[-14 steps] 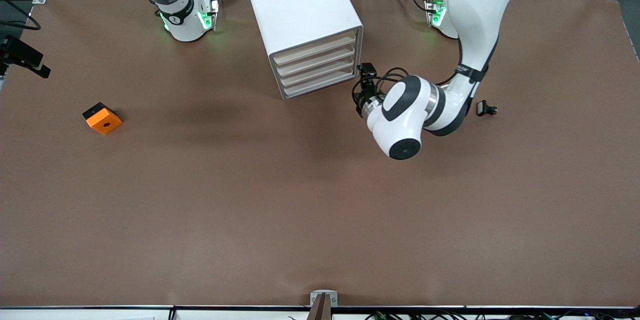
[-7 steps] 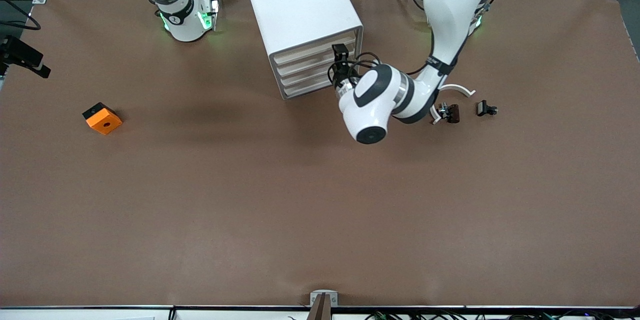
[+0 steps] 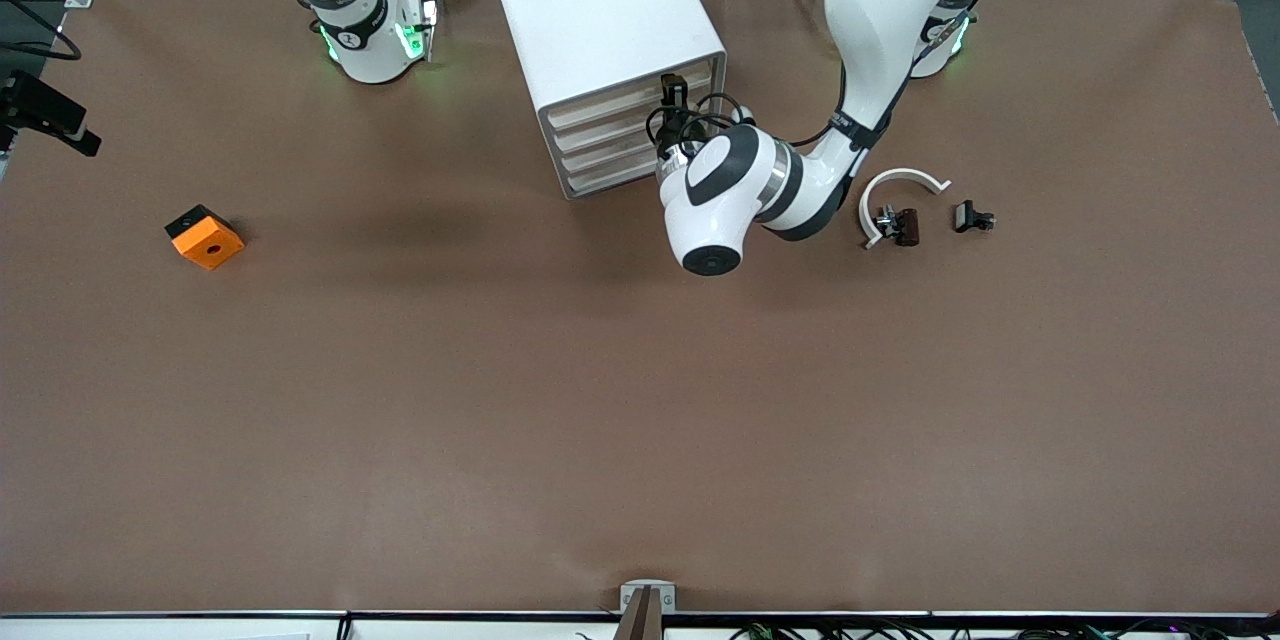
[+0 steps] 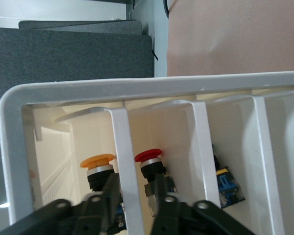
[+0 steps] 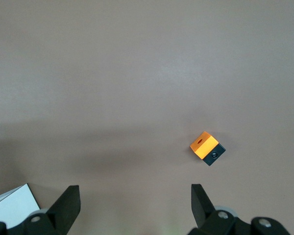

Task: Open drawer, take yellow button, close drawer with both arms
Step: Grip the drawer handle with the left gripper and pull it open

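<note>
- the right arm waits at its own end of the worktop. the front view cuts it off at the top edge, but its black claw shows there at the left edge.
- the right claw shows in its wrist view too, fingers spread wide with nothing between them, hanging over bare worktop.
- an orange block with a black hole sits alone toward the right arm's end.
- the white cabinet stands between the two bases, its four slatted fronts facing the front camera at an angle.
- the drawer is the highest of the four and is shut. the front view shows nothing of what it holds.
- the left claw is at that drawer's front. in the wrist view its fingers are spread either side of the cream slat. i cannot tell whether they press on it.
- the button is inside the top drawer, seen through the gap above the slat. its long axis runs roughly alongside the slat, with the orange-yellow cap at the end away from my claw. the body is mostly hidden by a finger.
- a red-capped button sits in the drawer below.
- toward the left arm's end lie a white curved piece, a dark part touching it and a black clip, all too small to make out.
</note>
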Robot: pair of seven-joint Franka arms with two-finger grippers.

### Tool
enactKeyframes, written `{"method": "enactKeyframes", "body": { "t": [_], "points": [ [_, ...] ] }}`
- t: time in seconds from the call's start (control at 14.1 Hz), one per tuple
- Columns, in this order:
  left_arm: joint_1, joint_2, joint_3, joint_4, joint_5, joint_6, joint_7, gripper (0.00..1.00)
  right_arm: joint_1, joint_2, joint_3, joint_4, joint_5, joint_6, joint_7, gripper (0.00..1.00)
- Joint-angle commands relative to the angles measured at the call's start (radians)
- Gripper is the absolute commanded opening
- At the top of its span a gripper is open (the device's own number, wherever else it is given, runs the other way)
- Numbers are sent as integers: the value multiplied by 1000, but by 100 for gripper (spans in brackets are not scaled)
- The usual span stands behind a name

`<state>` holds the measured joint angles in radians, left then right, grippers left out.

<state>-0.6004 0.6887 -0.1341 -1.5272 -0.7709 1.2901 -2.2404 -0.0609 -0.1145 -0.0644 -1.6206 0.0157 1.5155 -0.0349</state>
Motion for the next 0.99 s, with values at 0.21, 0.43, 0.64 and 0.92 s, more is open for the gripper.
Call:
{"method": "enactKeyframes", "body": {
  "t": [0.21,0.43,0.64,0.92],
  "points": [
    [5,5,5,13,-24,-26,-21,0,-4,-14,0,-12,-13,8,-8,100],
    [48,5,13,22,-15,-26,-13,0,-2,-16,0,-13,-14,5,-2,100],
    [122,17,17,57,-11,-23,10,0,-1,-16,0,-10,-25,6,1,100],
    [175,80,37,166,-11,-18,15,0,3,-11,1,-5,-59,6,0,100]
  ]
}}
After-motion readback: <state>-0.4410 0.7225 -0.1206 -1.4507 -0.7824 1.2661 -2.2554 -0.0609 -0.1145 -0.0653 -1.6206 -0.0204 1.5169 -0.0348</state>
